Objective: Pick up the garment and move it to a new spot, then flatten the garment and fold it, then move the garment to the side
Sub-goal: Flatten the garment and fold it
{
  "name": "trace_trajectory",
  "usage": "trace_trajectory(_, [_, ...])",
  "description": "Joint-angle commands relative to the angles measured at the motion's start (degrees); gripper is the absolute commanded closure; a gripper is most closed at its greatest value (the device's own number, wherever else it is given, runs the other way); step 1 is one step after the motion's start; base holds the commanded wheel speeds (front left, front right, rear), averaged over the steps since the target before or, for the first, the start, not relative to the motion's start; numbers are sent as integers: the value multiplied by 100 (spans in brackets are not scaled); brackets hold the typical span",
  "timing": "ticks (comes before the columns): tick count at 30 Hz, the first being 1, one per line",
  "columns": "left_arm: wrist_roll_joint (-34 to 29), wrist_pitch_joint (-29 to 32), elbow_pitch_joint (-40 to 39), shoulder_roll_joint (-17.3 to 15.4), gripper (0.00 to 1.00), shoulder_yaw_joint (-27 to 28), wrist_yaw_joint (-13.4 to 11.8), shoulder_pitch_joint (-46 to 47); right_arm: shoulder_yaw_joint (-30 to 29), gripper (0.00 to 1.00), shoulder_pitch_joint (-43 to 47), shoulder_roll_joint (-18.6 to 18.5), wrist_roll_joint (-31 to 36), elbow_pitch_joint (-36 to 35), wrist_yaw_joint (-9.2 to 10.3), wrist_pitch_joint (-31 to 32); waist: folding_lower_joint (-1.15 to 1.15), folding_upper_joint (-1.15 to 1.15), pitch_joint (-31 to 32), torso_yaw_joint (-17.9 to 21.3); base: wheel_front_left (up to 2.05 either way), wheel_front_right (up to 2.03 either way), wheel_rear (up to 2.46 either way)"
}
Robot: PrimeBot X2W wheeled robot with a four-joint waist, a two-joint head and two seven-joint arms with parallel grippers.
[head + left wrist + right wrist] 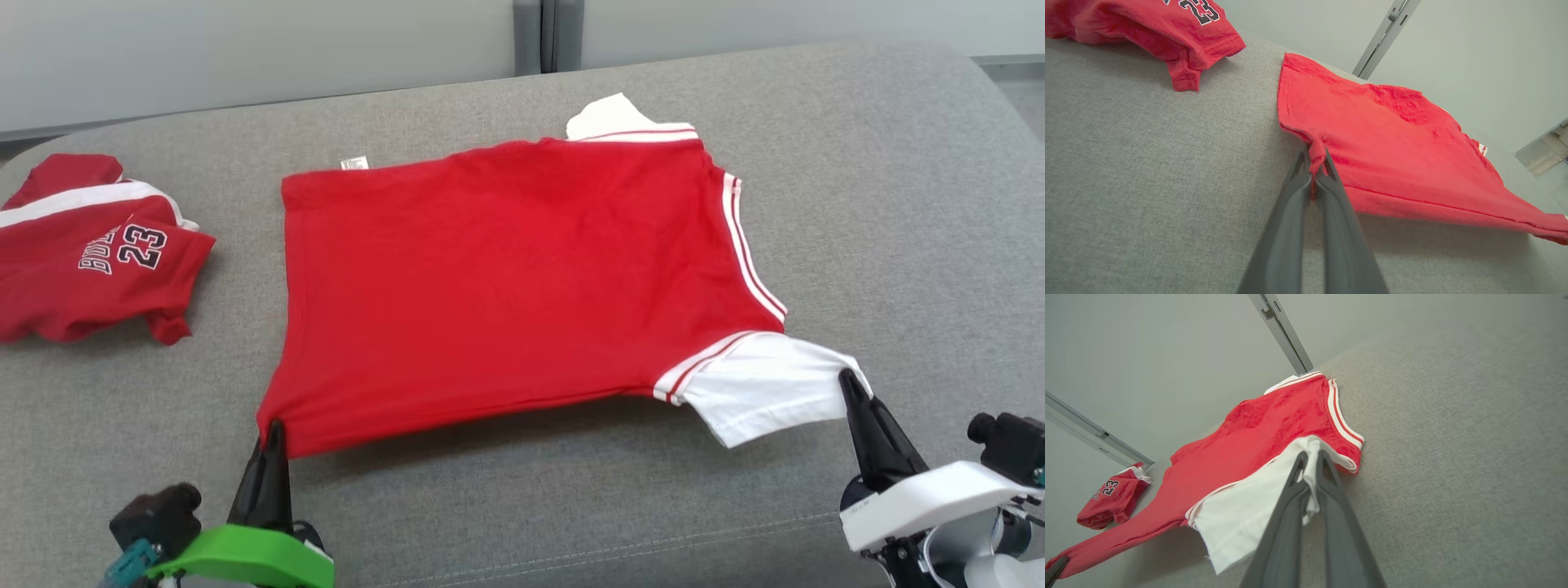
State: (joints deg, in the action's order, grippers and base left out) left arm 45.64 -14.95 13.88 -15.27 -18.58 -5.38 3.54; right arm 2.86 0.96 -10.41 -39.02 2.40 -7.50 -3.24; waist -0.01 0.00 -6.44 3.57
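Left gripper [276,426]: pinching red shirt [506,278] hem corner, shirt's 7 o'clock.
Right gripper [846,377]: pinching white sleeve [759,384], 4 o'clock.
Long axis: 9 to 3.

The head view looks forward and down from above the near edge of the grey cushion [898,204], far enough back to take in the whole red shirt [506,278] and the wall [245,49] beyond. The left wrist view sits low and close behind the left gripper [1314,165], facing along its fingers across the cushion. The right wrist view sits likewise behind the right gripper [1311,459], facing across the shirt toward the wall. All three views share the red shirt and the numbered shirt [90,245].
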Motion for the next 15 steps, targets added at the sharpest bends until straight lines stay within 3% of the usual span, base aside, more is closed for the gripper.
trace_trajectory(1, [-94, -24, -126, -37, 100, 52, -87, -244, -101, 100, 199, 14, 67, -148, 2, 93, 1, 0, 90, 77, 0, 0, 0])
trace_trajectory(15, [-61, 72, -776, -162, 100, 62, -455, -1395, -407, 100, 1171, 432, 318, -900, 2, 1084, 1, 0, 191, 89, 0, 0, 0])
